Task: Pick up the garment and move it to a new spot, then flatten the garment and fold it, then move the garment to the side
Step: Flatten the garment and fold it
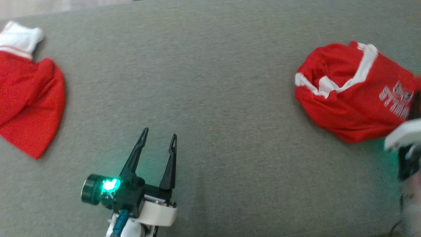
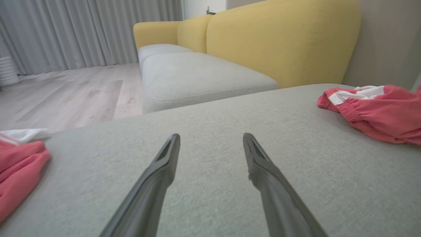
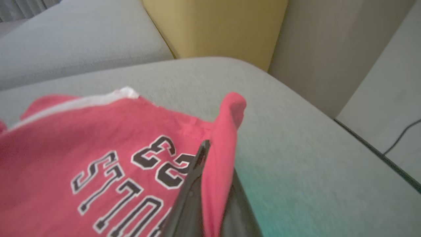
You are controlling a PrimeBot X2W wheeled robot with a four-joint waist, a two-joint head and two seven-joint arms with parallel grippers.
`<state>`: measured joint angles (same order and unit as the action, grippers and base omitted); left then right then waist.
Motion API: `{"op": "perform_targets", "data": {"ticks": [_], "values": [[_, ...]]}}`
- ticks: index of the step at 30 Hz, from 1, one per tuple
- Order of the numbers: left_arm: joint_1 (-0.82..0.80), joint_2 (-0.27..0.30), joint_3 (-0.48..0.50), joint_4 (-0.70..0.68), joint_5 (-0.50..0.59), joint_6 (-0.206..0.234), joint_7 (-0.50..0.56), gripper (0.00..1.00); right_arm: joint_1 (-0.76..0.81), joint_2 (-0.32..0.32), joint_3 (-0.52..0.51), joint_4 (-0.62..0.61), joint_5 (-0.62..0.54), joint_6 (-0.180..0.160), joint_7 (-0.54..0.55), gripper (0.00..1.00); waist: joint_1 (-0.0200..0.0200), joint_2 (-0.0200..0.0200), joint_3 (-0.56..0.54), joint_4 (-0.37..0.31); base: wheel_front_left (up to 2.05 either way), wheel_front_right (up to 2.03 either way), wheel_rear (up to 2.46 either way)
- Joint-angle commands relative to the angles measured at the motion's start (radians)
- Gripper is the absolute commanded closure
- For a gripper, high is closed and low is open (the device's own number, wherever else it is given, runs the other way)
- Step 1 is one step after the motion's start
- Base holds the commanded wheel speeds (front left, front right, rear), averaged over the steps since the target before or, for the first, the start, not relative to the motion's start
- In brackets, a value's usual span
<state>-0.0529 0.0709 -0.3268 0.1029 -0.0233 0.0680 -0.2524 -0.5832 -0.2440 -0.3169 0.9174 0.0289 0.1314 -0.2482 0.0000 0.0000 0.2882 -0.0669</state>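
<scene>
Two garments: left garment, right garment | left hand spread | right hand pinching right garment

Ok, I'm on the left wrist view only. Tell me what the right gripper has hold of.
Observer: The right gripper is shut on a raised fold at the edge of the red garment, with cloth pinched between its fingers.
Operator: Describe the side of the garment that faces that gripper.
Observer: That side carries black letters outlined in white, in two rows. The lower row starts with "S", and the row runs on behind the finger.
</scene>
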Motion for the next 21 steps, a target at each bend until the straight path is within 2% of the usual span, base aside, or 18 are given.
{"op": "perform_targets", "data": {"ticks": [1, 2, 3, 8, 11, 13, 17, 21], "values": [[-0.037, 0.009, 0.024, -0.029, 0.011, -0.006, -0.009, 0.00, 0.021, 0.026, 0.003, -0.033, -0.022, -0.001, -0.013, 1.00, 0.0000, 0.0000, 0.003, -0.044, 0.00, 0.00, 0.00], [-0.047, 0.013, 0.018, -0.024, 0.014, -0.014, -0.009, 0.00, 0.057, 0.052, -0.057, -0.045, -0.073, -0.001, -0.013, 0.42, 0.0000, 0.0000, 0.002, -0.067, 0.00, 0.00, 0.00], [-0.051, 0.014, 0.018, -0.023, 0.014, -0.016, -0.009, 0.00, 0.069, 0.064, -0.087, -0.056, -0.102, -0.001, -0.013, 0.00, 0.0000, 0.0000, 0.002, -0.077, 0.00, 0.00, 0.00], [-0.063, 0.016, 0.011, -0.011, 0.014, -0.025, -0.009, 0.00, 0.104, 0.127, -0.170, -0.181, -0.216, -0.001, -0.013, 0.00, 0.0000, 0.0000, -0.007, -0.096, 0.00, 0.00, 0.00], [-0.062, 0.014, 0.002, -0.001, 0.012, -0.030, -0.009, 0.00, 0.116, 0.155, -0.157, -0.297, -0.261, -0.001, -0.013, 0.00, 0.0000, 0.0000, -0.020, -0.086, 0.00, 0.00, 0.00], [-0.058, 0.011, -0.005, 0.004, 0.008, -0.031, -0.009, 0.00, 0.121, 0.172, -0.077, -0.355, -0.233, -0.001, -0.013, 0.00, 0.0000, 0.0000, -0.028, -0.073, 0.00, 0.00, 0.00], [-0.052, 0.003, -0.016, 0.008, 0.002, -0.028, -0.009, 0.00, 0.145, 0.177, 0.176, -0.398, -0.145, -0.001, 0.018, 0.00, 0.0000, 0.0000, -0.041, -0.036, 0.00, 0.00, 0.00], [-0.052, -0.003, -0.023, 0.008, -0.002, -0.024, -0.009, 0.00, 0.153, 0.134, 0.425, -0.407, -0.024, -0.001, 0.114, 0.00, 0.0000, 0.0000, -0.048, 0.009, 0.00, 0.00, 0.00]]}}
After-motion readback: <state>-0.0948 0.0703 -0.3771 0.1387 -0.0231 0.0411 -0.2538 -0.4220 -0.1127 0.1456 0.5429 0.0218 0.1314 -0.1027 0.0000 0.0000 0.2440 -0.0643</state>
